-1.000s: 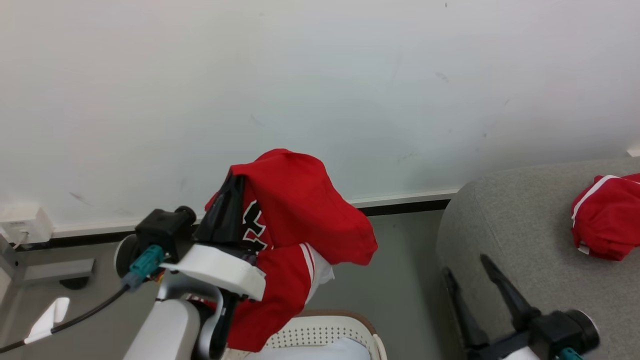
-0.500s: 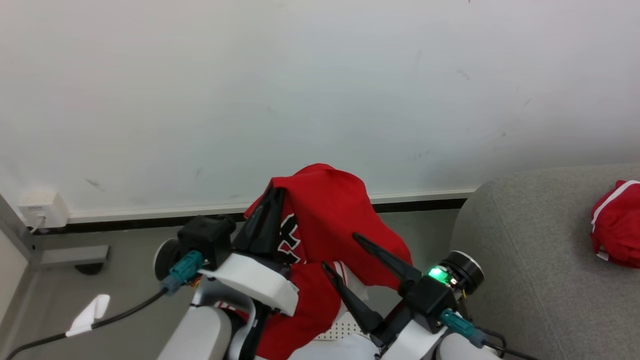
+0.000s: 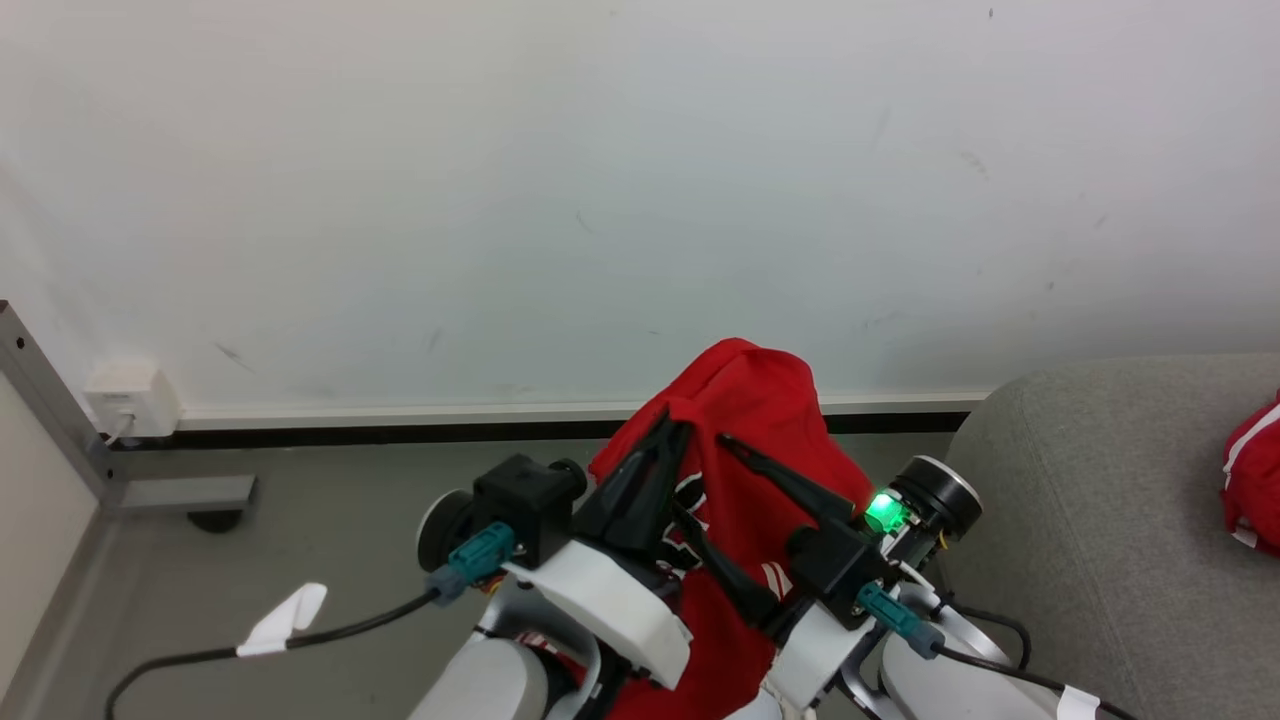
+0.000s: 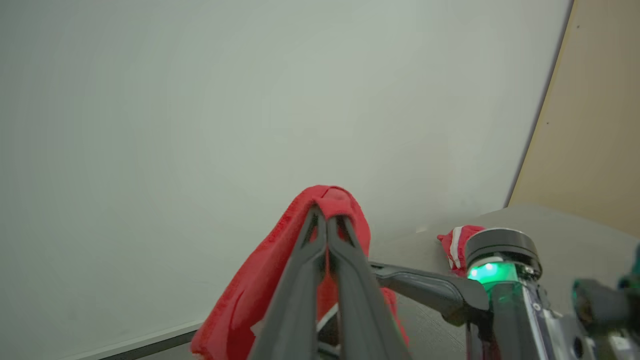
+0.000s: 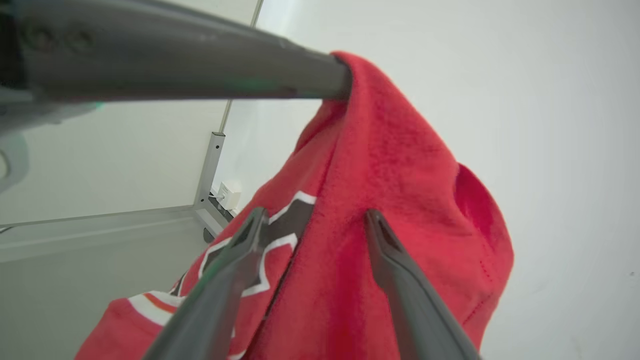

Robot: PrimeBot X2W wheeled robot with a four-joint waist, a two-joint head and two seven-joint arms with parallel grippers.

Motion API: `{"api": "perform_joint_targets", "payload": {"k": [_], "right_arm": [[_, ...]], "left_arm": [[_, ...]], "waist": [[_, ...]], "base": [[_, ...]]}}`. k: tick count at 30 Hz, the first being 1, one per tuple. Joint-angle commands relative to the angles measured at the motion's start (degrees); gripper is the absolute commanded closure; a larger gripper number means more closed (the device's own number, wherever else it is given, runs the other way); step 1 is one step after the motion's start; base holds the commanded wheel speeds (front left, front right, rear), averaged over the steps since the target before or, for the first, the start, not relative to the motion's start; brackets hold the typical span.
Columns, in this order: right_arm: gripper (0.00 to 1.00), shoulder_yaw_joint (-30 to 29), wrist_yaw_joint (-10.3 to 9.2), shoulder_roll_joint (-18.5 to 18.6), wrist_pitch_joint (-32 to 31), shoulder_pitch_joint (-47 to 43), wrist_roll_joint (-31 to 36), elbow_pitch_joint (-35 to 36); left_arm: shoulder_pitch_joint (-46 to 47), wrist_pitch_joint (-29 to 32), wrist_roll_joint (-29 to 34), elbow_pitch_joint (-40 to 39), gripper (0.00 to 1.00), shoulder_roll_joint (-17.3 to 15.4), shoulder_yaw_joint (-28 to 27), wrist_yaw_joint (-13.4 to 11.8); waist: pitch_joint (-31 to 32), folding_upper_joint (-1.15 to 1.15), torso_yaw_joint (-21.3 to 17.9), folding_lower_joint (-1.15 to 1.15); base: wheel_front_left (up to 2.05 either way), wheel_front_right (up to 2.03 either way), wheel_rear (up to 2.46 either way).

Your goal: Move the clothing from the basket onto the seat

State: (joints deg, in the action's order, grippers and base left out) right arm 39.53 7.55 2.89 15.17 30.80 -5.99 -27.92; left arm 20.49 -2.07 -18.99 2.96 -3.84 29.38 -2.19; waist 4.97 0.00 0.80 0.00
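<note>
A red garment (image 3: 765, 420) with black-and-white lettering hangs in the air in front of the wall, pinched at its top fold by my left gripper (image 3: 672, 428), which is shut on it. The left wrist view shows that gripper (image 4: 327, 212) closed on the red garment (image 4: 250, 295). My right gripper (image 3: 700, 476) is open, its two fingers spread against the hanging cloth. In the right wrist view this gripper (image 5: 315, 215) straddles a fold of the garment (image 5: 400, 175). A second red garment (image 3: 1255, 480) lies on the grey seat (image 3: 1100, 500). The basket is out of view.
A white wall stands close behind the garment. A wall socket box (image 3: 130, 395) and a grey metal post (image 3: 55, 400) are at the left. A black cable with a white tag (image 3: 285, 620) trails over the grey floor.
My right gripper has come up from low beside the seat to the hanging garment and now spreads its fingers on it. The left gripper has carried the garment rightward. The head view has shifted.
</note>
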Motion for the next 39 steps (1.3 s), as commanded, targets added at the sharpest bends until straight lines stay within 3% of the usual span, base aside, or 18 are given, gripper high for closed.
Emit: {"api": "perform_joint_targets", "payload": {"k": [1, 2, 3, 4, 13, 14, 15, 16, 30, 39], "right_arm": [[0.0, 0.1, -0.13, 0.07, -0.05, -0.41, 0.73, -1.24], [0.06, 0.17, -0.13, 0.07, -0.04, -0.1, 0.85, -2.0], [0.58, 0.0, -0.13, 0.03, -0.04, 0.28, 0.88, -2.4], [1.0, -0.08, -0.13, 0.05, -0.05, 0.32, 0.54, -3.11], [1.0, -2.03, -0.13, 0.07, -0.04, -0.52, -2.36, -4.17], [1.0, -2.29, -0.13, 0.07, -0.04, -0.56, -2.77, -4.05], [1.0, -2.51, -0.13, 0.07, -0.04, -0.51, -2.82, -4.02], [1.0, -2.9, -0.13, 0.07, -0.04, -0.38, -2.98, -4.01], [1.0, -10.78, -0.13, 0.06, -0.03, 2.0, -0.95, -3.88], [1.0, -14.13, -0.13, 0.06, -0.04, 2.09, 1.26, -4.33]], "left_arm": [[-0.01, 0.19, -0.4, -0.62, 1.0, 0.23, 0.53, 0.27], [-0.13, 0.31, -0.76, -0.89, 1.0, 0.27, 0.96, 0.32], [-0.26, 0.4, -1.13, -1.13, 1.0, 0.35, 1.29, 0.28], [-0.42, 0.55, -1.52, -1.44, 1.0, 0.44, 1.64, 0.18], [-0.99, 0.94, -1.3, -2.66, 1.0, -0.42, 1.82, -1.33], [-1.05, 0.7, -1.09, -2.57, 0.73, -0.55, 1.75, -1.44], [-1.13, 0.43, -0.92, -2.4, 0.11, -0.66, 1.71, -1.7], [-1.25, 0.41, -0.7, -2.17, 0.0, -0.89, 1.72, -1.83], [-5.2, -4.8, 0.68, 7.45, 0.0, -3.46, 2.24, -2.75], [-4.17, -7.89, -0.51, 12.28, 0.0, -2.46, 2.73, -1.75]], "waist": [[0.05, 0.0, 0.08, 0.0], [0.08, 0.0, 0.15, 0.0], [0.11, 0.0, 0.21, 0.0], [0.14, 0.0, 0.27, 0.0], [-0.2, 0.0, 0.06, 0.0], [-0.29, 0.0, -0.04, 0.0], [-0.37, 0.0, -0.14, 0.0], [-0.46, 0.0, -0.22, 0.0], [-1.89, 0.0, -2.68, 0.0], [-2.19, 0.0, -5.45, 0.0]], "base": [[0.0, 0.0, 0.0], [0.0, 0.0, 0.0], [0.0, 0.0, 0.0], [0.0, 0.0, 0.0], [0.0, 0.0, 0.0], [0.0, 0.0, 0.0], [0.0, 0.0, 0.0], [0.0, 0.0, 0.0], [0.0, 0.0, 0.0], [0.0, 0.0, 0.0]]}}
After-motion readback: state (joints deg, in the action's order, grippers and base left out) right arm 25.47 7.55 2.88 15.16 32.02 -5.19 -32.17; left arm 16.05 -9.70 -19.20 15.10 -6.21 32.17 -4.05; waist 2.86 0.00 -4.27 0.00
